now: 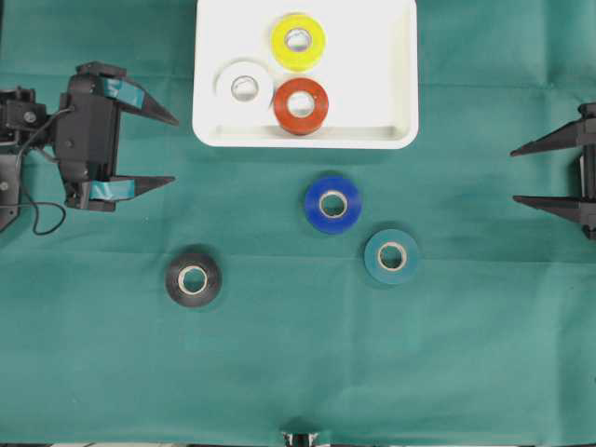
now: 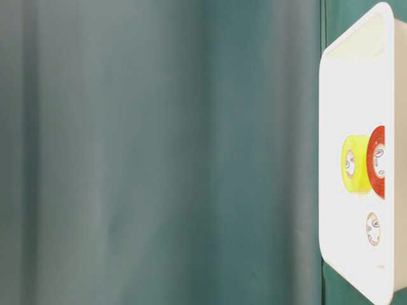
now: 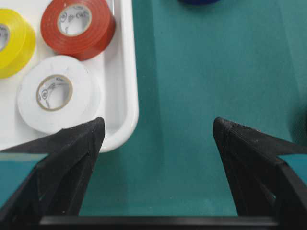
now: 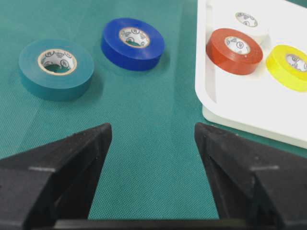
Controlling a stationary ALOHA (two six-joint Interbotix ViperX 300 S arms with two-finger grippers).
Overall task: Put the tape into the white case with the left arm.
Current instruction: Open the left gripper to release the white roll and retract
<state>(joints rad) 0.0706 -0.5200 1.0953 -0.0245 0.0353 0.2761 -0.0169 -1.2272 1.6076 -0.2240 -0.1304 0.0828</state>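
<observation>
The left gripper (image 1: pixel 175 150) hangs spread and empty. Ahead of it and off to its right side lies the black tape (image 1: pixel 193 277); beyond are the blue tape (image 1: pixel 332 203) and teal tape (image 1: pixel 392 256). The white case (image 1: pixel 212 65) sits just ahead-left, so a careless sweep risks clipping its rim. The right gripper (image 1: pixel 512 175) rests spread.

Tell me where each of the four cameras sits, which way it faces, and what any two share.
Overhead: straight down on green cloth, white plastic case, left gripper, right gripper.
Table-level: sideways-rotated; case rim, no robot.
Left wrist: past open fingers at white tape roll.
Right wrist: past open fingers at blue tape roll.
Shared: all show the red tape roll.
</observation>
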